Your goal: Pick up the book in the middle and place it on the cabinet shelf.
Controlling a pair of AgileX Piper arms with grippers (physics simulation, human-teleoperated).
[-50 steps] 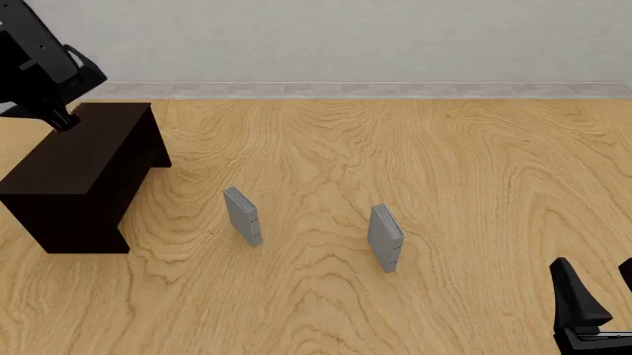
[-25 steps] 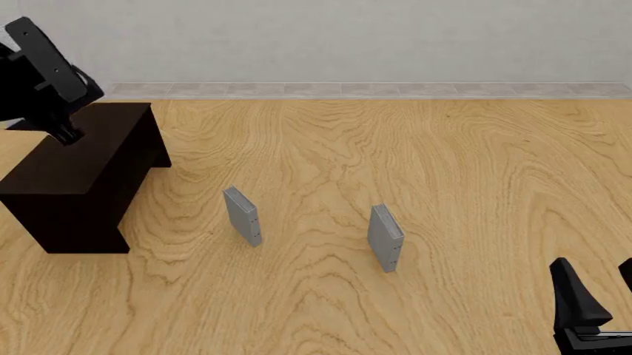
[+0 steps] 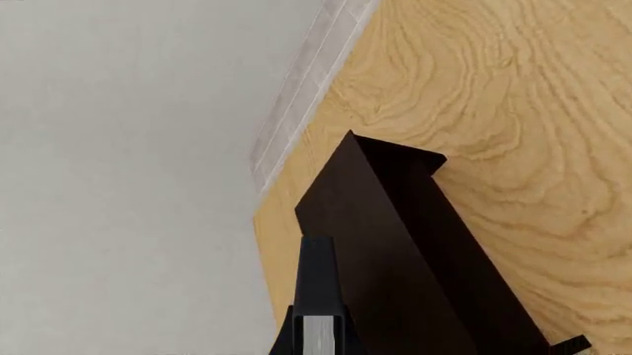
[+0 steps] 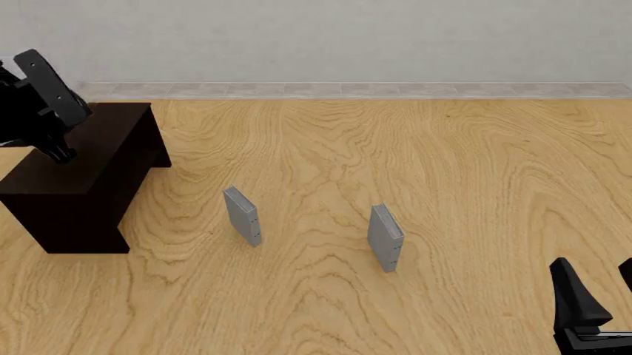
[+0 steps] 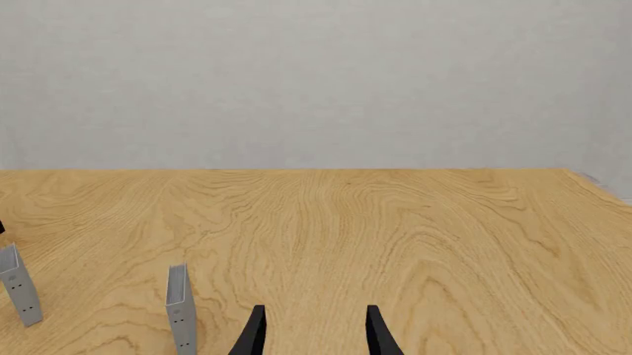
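Gripping the book (image 4: 49, 89), the left gripper (image 4: 44, 111) holds it tilted above the cabinet shelf (image 4: 84, 174), at about ten o'clock in the front view. From the left wrist view the book (image 3: 318, 296) shows as a black slab with a pale page edge running between the fingers, its far end over the cabinet's dark flat top (image 3: 395, 259); whether it touches the top I cannot tell. The cabinet stands on the wooden table (image 4: 445, 163) near the far-left corner, close to the tiled strip (image 4: 345, 89) below the grey wall (image 4: 345, 37). Two thin grey slabs stand upright well apart from it: one (image 4: 242, 215) near the centre, the other (image 4: 385, 237) at its four o'clock. The right gripper (image 4: 597, 296) rests low at five o'clock, its jaws parted and holding nothing, fingers (image 5: 254, 333) apart in the right wrist view.
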